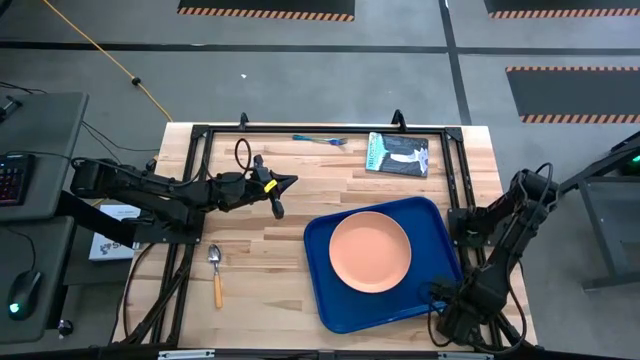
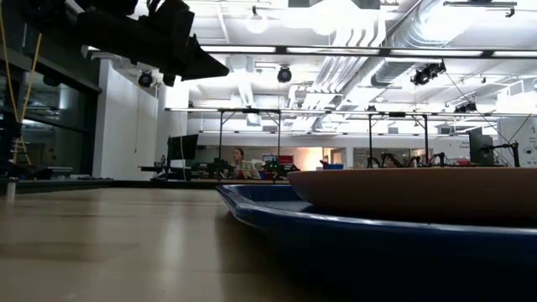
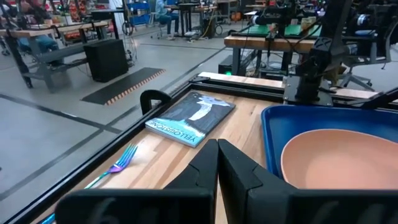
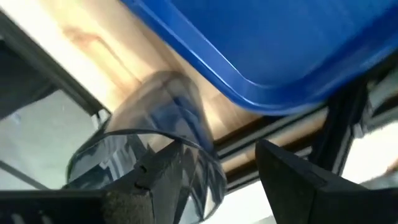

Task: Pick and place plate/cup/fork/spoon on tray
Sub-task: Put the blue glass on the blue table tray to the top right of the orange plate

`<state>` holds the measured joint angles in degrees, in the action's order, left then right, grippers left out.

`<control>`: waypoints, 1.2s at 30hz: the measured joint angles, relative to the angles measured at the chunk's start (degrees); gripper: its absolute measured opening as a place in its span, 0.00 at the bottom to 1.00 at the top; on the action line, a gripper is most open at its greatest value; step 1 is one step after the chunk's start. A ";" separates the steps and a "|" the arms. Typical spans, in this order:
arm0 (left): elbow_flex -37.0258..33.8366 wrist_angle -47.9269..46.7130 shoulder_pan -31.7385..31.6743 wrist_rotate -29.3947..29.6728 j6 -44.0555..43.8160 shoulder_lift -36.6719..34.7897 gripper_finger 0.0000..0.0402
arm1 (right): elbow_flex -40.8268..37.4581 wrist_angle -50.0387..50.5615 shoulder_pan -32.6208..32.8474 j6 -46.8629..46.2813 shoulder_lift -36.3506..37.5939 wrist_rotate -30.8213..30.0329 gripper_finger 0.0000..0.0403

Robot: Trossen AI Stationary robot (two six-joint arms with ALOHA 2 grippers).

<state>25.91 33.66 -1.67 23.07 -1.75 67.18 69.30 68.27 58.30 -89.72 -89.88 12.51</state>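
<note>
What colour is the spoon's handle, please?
Yellow-orange; the spoon shows best in the high view, lying left of the tray.

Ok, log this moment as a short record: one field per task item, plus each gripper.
plate: on the tray, inside its rim
tray: on the table's right half
spoon: on the bare wood at the table's left front, off the tray
fork: at the far edge, beside a book, off the tray
left gripper: raised above mid-table, fingers shut, empty
right gripper: at the tray's front right corner, clear plastic cup between its fingers
</note>
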 joint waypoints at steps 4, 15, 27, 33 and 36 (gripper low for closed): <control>0.00 -0.06 0.00 0.00 -0.70 0.00 0.00 | 0.00 -0.51 0.00 2.25 -0.15 -0.15 0.48; 0.00 -0.38 0.00 0.00 -1.06 0.00 0.00 | -3.20 -2.95 0.22 3.36 -0.23 2.16 0.48; 0.00 -0.36 0.00 0.00 -1.06 0.00 0.00 | -3.58 -3.00 0.22 4.92 -0.23 0.77 0.44; 0.00 -0.36 0.00 0.00 -1.04 0.00 0.00 | -3.58 -3.06 0.22 5.95 -0.23 2.60 0.19; 0.00 -0.36 0.00 0.00 -1.04 0.00 0.00 | -3.58 -3.52 0.20 7.57 -0.22 4.36 0.04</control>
<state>25.91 33.30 -1.67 23.07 -2.79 67.18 65.71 64.75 58.50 -82.15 -90.09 16.87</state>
